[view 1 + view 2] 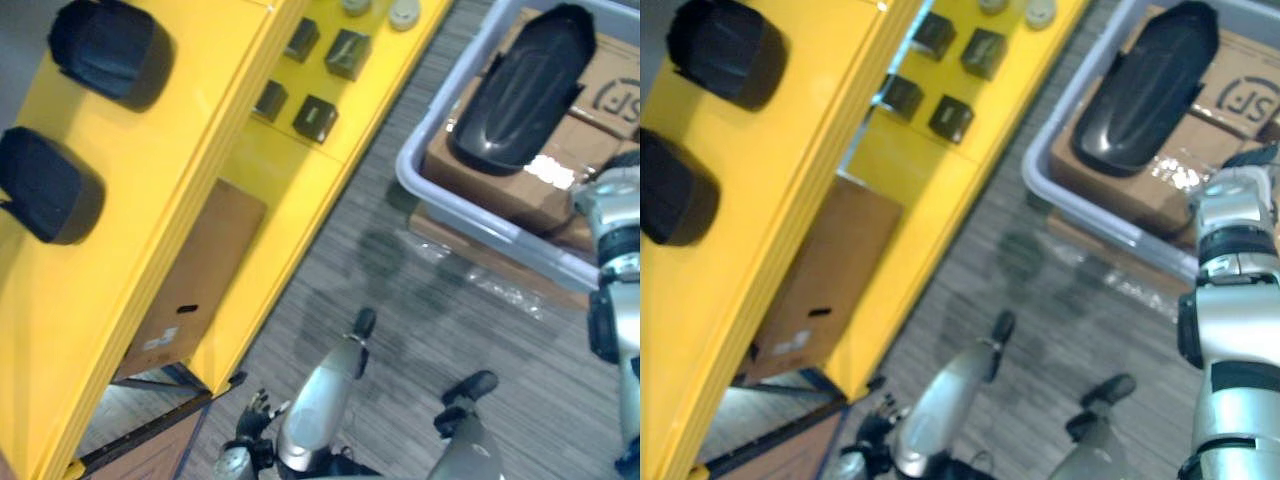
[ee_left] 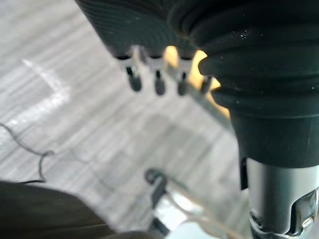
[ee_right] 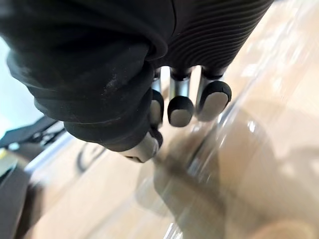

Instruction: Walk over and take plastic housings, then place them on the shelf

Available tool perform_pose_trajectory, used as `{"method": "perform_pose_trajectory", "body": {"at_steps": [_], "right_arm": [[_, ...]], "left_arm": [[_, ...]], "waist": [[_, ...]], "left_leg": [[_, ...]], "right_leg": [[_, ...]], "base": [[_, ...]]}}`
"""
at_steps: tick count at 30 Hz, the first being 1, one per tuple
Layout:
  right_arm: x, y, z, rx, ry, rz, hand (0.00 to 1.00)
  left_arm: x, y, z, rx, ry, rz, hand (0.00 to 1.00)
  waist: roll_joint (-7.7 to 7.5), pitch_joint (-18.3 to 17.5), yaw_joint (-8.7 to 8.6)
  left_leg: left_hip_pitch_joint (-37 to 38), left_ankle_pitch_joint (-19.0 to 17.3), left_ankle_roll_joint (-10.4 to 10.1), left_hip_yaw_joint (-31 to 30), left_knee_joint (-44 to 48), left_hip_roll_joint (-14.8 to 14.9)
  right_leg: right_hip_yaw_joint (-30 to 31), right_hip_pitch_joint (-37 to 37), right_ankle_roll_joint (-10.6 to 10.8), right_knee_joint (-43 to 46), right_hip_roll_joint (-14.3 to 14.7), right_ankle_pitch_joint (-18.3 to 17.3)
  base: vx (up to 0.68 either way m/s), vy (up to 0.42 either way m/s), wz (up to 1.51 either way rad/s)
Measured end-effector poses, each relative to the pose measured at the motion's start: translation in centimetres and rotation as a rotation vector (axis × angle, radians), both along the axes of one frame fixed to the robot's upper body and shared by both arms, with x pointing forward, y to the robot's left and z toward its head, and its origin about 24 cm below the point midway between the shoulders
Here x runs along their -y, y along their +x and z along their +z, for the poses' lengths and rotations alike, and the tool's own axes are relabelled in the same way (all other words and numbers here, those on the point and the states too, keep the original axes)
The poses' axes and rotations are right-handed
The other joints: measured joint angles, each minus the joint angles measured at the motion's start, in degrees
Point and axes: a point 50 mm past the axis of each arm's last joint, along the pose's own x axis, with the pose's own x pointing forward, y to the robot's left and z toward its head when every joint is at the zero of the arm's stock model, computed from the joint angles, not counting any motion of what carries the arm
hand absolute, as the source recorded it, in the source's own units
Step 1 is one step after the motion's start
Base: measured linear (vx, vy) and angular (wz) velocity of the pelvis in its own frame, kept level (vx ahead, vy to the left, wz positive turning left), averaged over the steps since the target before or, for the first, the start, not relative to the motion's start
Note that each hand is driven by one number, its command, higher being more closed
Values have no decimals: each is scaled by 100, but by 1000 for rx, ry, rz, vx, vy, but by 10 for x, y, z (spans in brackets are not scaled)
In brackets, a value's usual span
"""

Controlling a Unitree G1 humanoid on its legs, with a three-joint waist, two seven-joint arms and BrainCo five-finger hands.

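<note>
Bright, even light from above floods the yellow shelf. A white patch of glare burns out on the cardboard box beside the glossy black plastic housing. The grey floor lies dimmer.

A: What couldn't you read?
B: Lower housing at 9 o'clock was clipped by the frame edge. Grey bin at 2 o'clock ran off the top and right. Long housing covered part of the cardboard boxes inside.
A: Yellow shelf?
B: Small dark parts at 12 were too small to identify. Pale discs were cut by the top edge. Tan surface past the right hand was blurred.
</note>
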Motion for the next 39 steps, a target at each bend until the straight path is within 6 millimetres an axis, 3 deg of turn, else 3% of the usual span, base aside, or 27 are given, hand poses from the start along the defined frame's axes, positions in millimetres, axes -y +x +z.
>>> {"method": "perform_pose_trajectory", "body": {"at_steps": [4, 6, 11, 13, 20, 33, 39], "right_arm": [[5, -6, 8, 101, -22, -104, 0], [1, -5, 21, 232, -50, -122, 0], [-16, 0, 54, 482, -51, -16, 0], [-23, 3, 58, 527, -29, 29, 0], [-50, 21, 45, 497, 39, 171, 0], [-53, 25, 32, 440, 68, 176, 0], [-50, 24, 27, 417, 75, 141, 0]], "left_arm": [[-1, -2, -1, -7, 12, 14, 0], [-2, -4, -1, -10, 23, 26, 0], [-3, -6, -2, -25, 26, 25, 0], [-3, -8, -4, -37, 26, 23, 0], [-2, -10, -5, -48, 27, 16, 0], [5, -22, -14, -119, 8, -43, 0], [7, -24, -14, -124, 0, -59, 0]], "waist": [[-20, 13, -93], [-29, 20, -118], [-39, 26, -179], [-40, 27, -185], [-35, 24, -155], [-15, 10, 95], [45, -31, 101]], "left_leg": [[9, -22, -11, 23, 34, 98], [40, -20, -13, 81, 20, 163], [174, 21, -61, 132, -131, 201], [229, 46, -74, 133, -196, 207], [308, 194, -120, 78, -465, 201], [321, 495, -146, -82, -851, 83], [300, 501, -138, -136, -852, 7]], "right_leg": [[24, 15, -32, -54, 82, 24], [67, 10, -51, -95, 136, 59], [144, 34, -54, -129, 167, 69], [144, 60, -60, -132, 171, 65], [44, 57, -100, -115, 161, 35], [-143, -78, -133, 167, -11, -138], [-179, -83, -115, 213, -85, -155]], "base": [[-49, -22, -12], [-45, -19, -17], [-14, -9, -8], [0, 0, 0], [2, -11, 5], [-34, -8, 9], [-16, 8, 6]]}}
